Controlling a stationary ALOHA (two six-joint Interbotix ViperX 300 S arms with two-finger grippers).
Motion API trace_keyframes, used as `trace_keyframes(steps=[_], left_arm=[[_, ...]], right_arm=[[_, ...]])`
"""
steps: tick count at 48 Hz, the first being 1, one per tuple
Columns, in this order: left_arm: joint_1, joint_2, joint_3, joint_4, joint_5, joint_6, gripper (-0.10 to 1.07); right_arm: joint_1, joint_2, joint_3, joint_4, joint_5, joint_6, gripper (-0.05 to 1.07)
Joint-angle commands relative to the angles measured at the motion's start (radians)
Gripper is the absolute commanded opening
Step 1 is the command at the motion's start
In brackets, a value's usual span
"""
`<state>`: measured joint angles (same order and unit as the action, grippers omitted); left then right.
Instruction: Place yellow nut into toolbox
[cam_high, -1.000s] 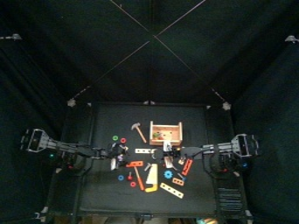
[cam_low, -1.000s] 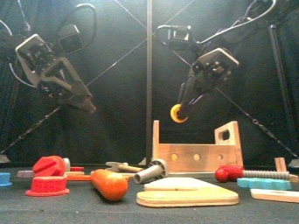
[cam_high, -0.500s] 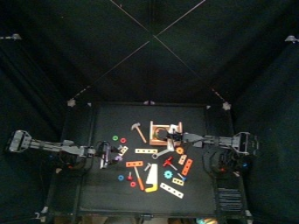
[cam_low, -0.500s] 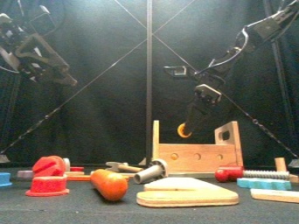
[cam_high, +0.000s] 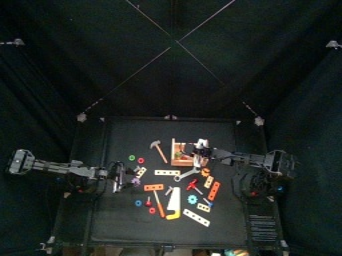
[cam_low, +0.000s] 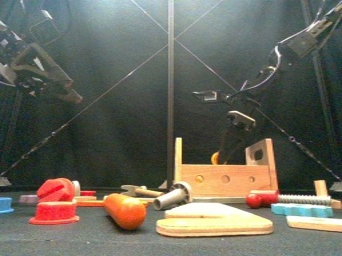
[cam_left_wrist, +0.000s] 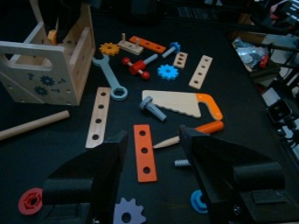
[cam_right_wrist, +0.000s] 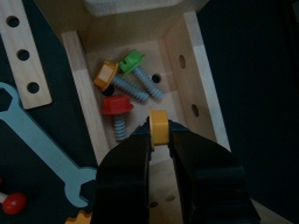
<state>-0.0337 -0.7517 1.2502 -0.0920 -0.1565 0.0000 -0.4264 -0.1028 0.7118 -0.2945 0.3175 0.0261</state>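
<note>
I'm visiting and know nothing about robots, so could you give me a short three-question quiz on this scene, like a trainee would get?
1. True or false: the yellow nut already lies loose on the floor of the toolbox.
2. Which gripper is over the toolbox? A) left gripper B) right gripper C) neither
3. Fill in: in the left wrist view, the wooden saw has an ______ handle.

Key
1. False. The right gripper has its jaws shut on the nut, held inside the box above a red bolt.
2. B. The left gripper hangs open over the loose pieces, away from the box.
3. Orange.
</note>
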Motion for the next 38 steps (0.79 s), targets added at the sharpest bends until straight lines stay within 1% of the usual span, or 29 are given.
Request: trace_keyframes(steps=[1, 5, 14, 22, 27, 38], left_arm=[[0.002, 0.000, -0.011, -0.002, -0.003, -0.002, 0.87], [0.003, 0.000, -0.011, -0.009, 0.002, -0.002, 0.87], [0.003, 0.000, -0.008, -0.025, 0.005, -0.002, 0.87], [0.003, 0.000, -0.008, -0.025, 0.003, -0.002, 0.87], [0.003, 0.000, -0.008, -0.025, 0.005, 0.000, 0.87], [0.003, -0.002, -0.009, -0.025, 0.005, -0.002, 0.87]], right_arm=[[-0.006, -0.006, -0.011, 0.000, -0.008, 0.002, 0.52], [-0.006, 0.003, -0.015, 0.005, -0.006, 0.002, 0.57], [-0.003, 0.012, -0.021, 0.012, -0.006, 0.002, 0.75], [0.002, 0.012, -0.020, 0.012, -0.008, 0.002, 0.86], [0.002, 0.012, -0.025, 0.014, -0.006, 0.002, 0.89], [0.014, 0.006, -0.034, 0.008, -0.003, 0.000, 0.89]])
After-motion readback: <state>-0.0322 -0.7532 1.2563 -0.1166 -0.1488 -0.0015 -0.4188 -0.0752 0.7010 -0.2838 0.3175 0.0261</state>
